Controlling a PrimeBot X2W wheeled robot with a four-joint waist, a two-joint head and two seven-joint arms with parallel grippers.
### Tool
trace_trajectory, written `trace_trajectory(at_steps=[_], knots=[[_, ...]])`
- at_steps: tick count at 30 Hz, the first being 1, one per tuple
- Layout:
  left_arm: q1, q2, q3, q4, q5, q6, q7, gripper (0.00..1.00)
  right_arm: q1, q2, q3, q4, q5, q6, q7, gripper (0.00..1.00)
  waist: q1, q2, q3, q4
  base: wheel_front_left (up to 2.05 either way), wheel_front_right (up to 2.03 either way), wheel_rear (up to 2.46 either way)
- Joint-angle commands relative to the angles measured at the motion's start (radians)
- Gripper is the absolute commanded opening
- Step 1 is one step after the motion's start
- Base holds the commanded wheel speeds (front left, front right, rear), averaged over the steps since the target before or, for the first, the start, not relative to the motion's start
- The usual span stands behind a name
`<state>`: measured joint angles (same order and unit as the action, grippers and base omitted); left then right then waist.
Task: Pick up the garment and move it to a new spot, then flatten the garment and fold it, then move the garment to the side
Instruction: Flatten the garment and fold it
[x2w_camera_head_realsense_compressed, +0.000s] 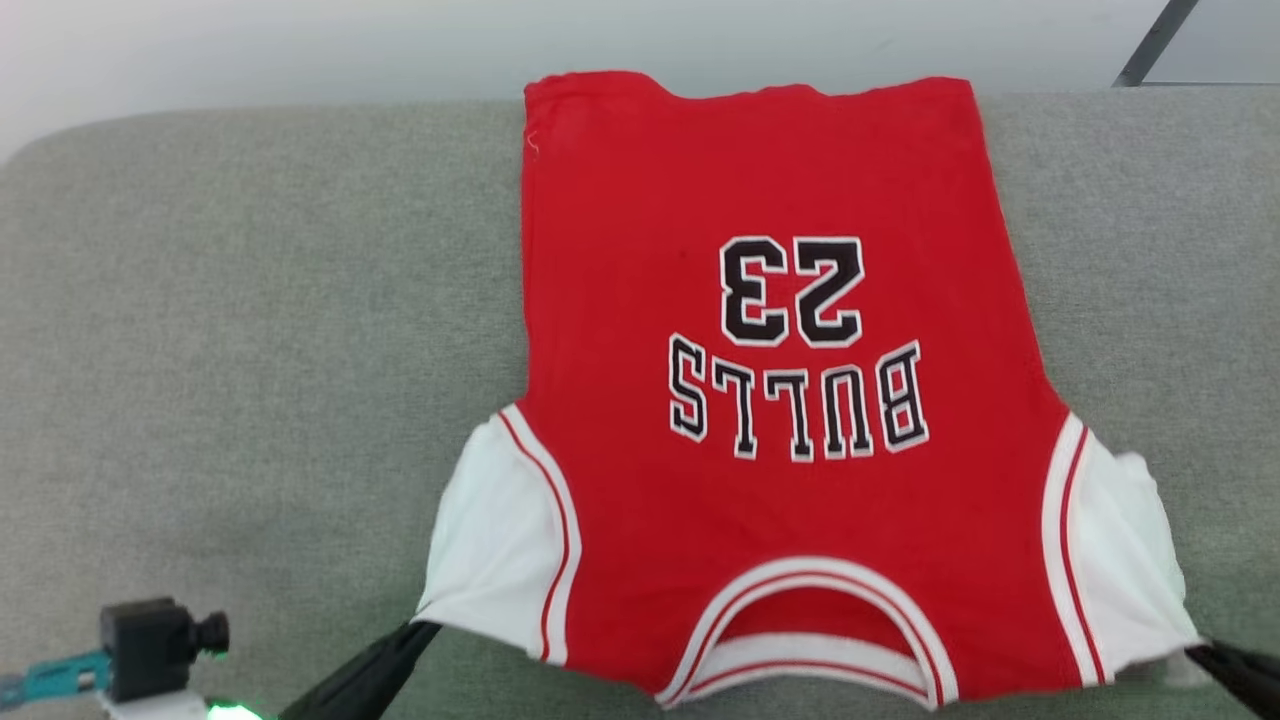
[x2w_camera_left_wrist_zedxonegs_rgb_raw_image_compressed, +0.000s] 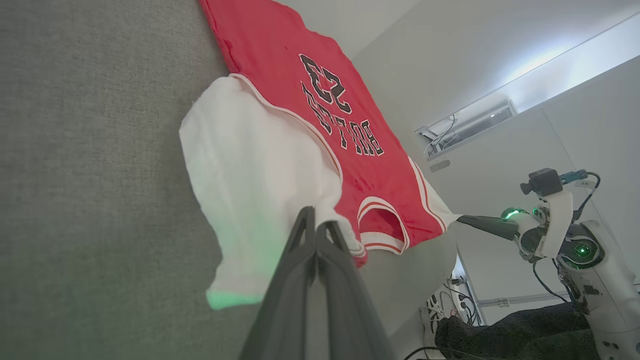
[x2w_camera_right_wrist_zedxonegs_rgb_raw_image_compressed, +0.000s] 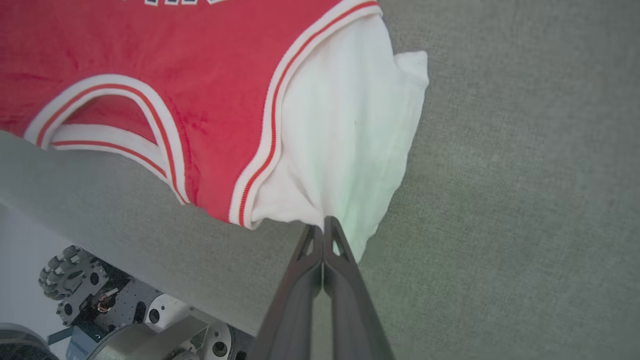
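Note:
The garment (x2w_camera_head_realsense_compressed: 770, 400) is a red jersey with white sleeves, striped trim and a black 23. It is spread out over the grey cushion, its near end held up by both grippers, collar toward me, hem at the far edge. My left gripper (x2w_camera_head_realsense_compressed: 425, 628) is shut on the corner of the near left sleeve (x2w_camera_left_wrist_zedxonegs_rgb_raw_image_compressed: 250, 175), its tips pinching the cloth (x2w_camera_left_wrist_zedxonegs_rgb_raw_image_compressed: 316, 225). At the lower right, my right gripper (x2w_camera_head_realsense_compressed: 1195, 650) is shut on the corner of the other white sleeve (x2w_camera_right_wrist_zedxonegs_rgb_raw_image_compressed: 350, 125), with its tips (x2w_camera_right_wrist_zedxonegs_rgb_raw_image_compressed: 322, 225) at that sleeve's hem. The right arm also appears in the left wrist view, gripper (x2w_camera_left_wrist_zedxonegs_rgb_raw_image_compressed: 462, 218) touching the jersey's edge.
The grey cushion (x2w_camera_head_realsense_compressed: 250, 350) runs wide to the left and right of the jersey. Its far edge meets a pale wall. The cushion's near edge drops to the robot's wheeled base (x2w_camera_right_wrist_zedxonegs_rgb_raw_image_compressed: 80, 280). A camera mount (x2w_camera_head_realsense_compressed: 150, 645) sits on my left wrist.

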<state>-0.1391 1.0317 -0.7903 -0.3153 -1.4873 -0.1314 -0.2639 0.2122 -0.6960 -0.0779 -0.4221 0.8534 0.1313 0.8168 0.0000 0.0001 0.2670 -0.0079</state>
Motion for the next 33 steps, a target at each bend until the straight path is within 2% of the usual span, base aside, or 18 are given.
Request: trace_trajectory(at_steps=[1, 7, 13, 20, 26, 33], knots=[[0.025, 0.01, 0.012, -0.012, -0.002, 0.002, 0.0, 0.0, 0.029, 0.014, -0.023, -0.016, 0.006, -0.001, 0.02, 0.0, 0.0, -0.0001, 0.001, 0.003, 0.0, 0.0, 0.0], [0.091, 0.044, 0.016, -0.052, 0.006, 0.002, 0.0, 0.0, 0.106, 0.053, -0.091, -0.093, 0.027, -0.001, 0.106, 0.0, 0.0, -0.0001, 0.011, 0.009, 0.0, 0.0, 0.0], [0.069, 0.005, -0.017, 0.006, 0.035, 0.004, 0.032, 0.0, 0.093, 0.048, -0.072, -0.078, -0.016, -0.001, 0.164, 0.0, 0.0, -0.0001, 0.014, 0.004, 0.0, 0.0, 0.0], [0.014, -0.098, -0.063, 0.142, 0.067, 0.007, 0.083, 0.0, 0.039, 0.037, 0.015, 0.005, -0.055, -0.001, 0.143, 0.0, 0.0, -0.0001, 0.028, 0.007, 0.0, 0.0, 0.0], [-0.023, -0.184, -0.086, 0.255, 0.056, 0.003, 0.105, 0.0, 0.002, 0.026, 0.111, 0.124, -0.096, -0.001, 0.065, 0.0, 0.0, -0.0001, 0.037, 0.009, 0.0, 0.0, 0.0], [-0.046, -0.244, -0.097, 0.351, 0.052, 0.002, 0.099, 0.0, -0.058, 0.017, 0.224, 0.239, -0.093, -0.001, -0.02, 0.0, 0.0, -0.0001, 0.04, 0.01, 0.0, 0.0, 0.0]])
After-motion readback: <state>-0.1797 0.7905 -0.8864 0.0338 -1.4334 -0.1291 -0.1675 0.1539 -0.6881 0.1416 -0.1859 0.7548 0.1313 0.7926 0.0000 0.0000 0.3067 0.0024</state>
